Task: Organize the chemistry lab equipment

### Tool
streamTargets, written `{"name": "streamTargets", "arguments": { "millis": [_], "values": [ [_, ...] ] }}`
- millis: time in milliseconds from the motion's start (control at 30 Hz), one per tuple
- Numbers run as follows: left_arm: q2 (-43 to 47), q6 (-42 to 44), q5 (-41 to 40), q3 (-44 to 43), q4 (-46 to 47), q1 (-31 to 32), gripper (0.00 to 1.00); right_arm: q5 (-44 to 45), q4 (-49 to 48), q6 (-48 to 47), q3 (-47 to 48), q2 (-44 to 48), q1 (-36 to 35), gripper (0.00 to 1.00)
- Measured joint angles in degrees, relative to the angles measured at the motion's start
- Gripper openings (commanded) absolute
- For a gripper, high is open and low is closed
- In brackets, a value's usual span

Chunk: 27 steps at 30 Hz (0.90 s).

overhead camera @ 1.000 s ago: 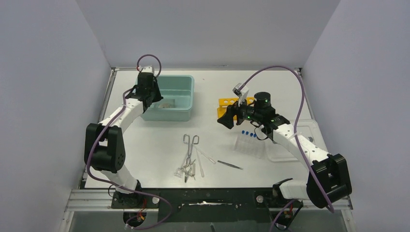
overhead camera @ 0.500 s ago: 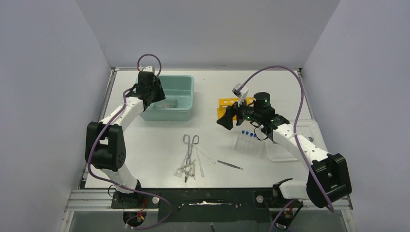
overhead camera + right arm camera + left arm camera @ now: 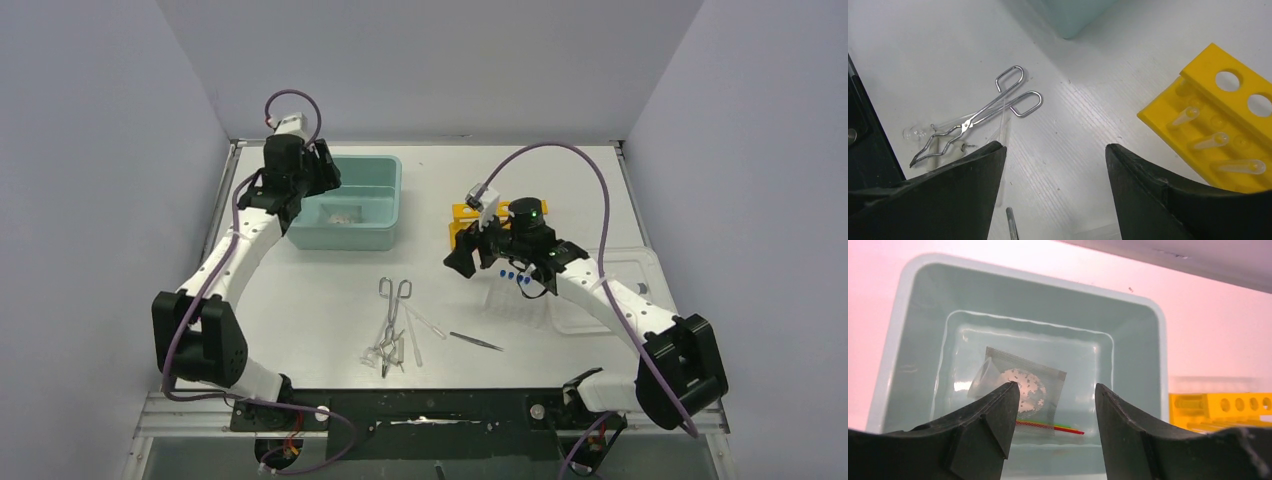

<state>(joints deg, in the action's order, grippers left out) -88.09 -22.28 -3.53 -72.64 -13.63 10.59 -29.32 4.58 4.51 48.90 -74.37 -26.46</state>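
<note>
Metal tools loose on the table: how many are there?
2. The scissor-like forceps lie on the table in front of the teal tub; the thin tweezers lie to their right, apart from them. The right arm may hide more.

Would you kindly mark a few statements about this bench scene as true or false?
1. The clear bag of white discs lies inside the teal tub. True.
2. The left gripper has its jaws shut on that bag. False: the jaws stand open above it, empty.
3. The metal forceps lie on the table. True.
4. The yellow rack is empty. False: it holds clear tubes.
5. The right gripper holds the tweezers. False: its jaws are open and empty; the tweezers lie on the table.
</note>
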Motion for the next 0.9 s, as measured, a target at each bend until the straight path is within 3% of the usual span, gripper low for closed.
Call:
{"name": "streamTargets", "arguments": {
  "millis": [67, 133, 200, 267, 367, 400, 533, 567, 767, 900],
  "values": [
    [2.0, 0.5, -0.2, 0.0, 0.0, 0.5, 0.54, 2.6, 1.0, -1.0, 0.0, -0.5, -1.7, 0.62],
    [4.0, 1.7, -1.2, -0.1, 0.1, 1.9, 0.54, 5.3, 1.7, -1.4, 0.1, -1.9, -4.1, 0.47],
    [5.3, 2.8, -2.0, -0.4, 0.2, 4.5, 0.53, 7.6, 1.8, -1.7, 0.0, -4.0, -6.9, 0.07],
    [5.8, 3.7, -2.3, -0.7, 0.3, 7.8, 0.53, 9.5, 1.7, -1.6, 0.0, -6.0, -9.4, 0.00],
    [5.9, 4.4, -2.6, -0.6, 0.1, 12.6, 0.53, 13.8, 1.7, 0.6, 0.0, -8.4, -13.1, 0.00],
    [5.9, 4.5, -2.7, -0.5, 0.1, 14.2, 0.54, 15.2, 1.6, 1.2, 0.0, -8.7, -14.1, 0.04],
    [7.5, 3.3, -7.1, 2.5, -1.4, 21.4, 0.67, 22.8, -1.1, 5.7, -2.0, -7.6, -15.3, 0.58],
    [7.7, 2.6, -9.4, 3.0, -2.8, 23.8, 0.69, 25.1, -1.4, 7.1, -2.7, -7.0, -15.0, 0.65],
    [7.8, -6.7, -23.5, 3.8, -12.0, 40.0, 0.73, 33.4, -2.0, 12.9, -3.3, -3.0, -8.3, 0.69],
    [8.5, -12.5, -25.0, 8.2, -12.3, 42.7, 0.73, 37.4, -3.8, 12.1, -2.9, -1.0, -7.1, 0.68]
  ]
}}
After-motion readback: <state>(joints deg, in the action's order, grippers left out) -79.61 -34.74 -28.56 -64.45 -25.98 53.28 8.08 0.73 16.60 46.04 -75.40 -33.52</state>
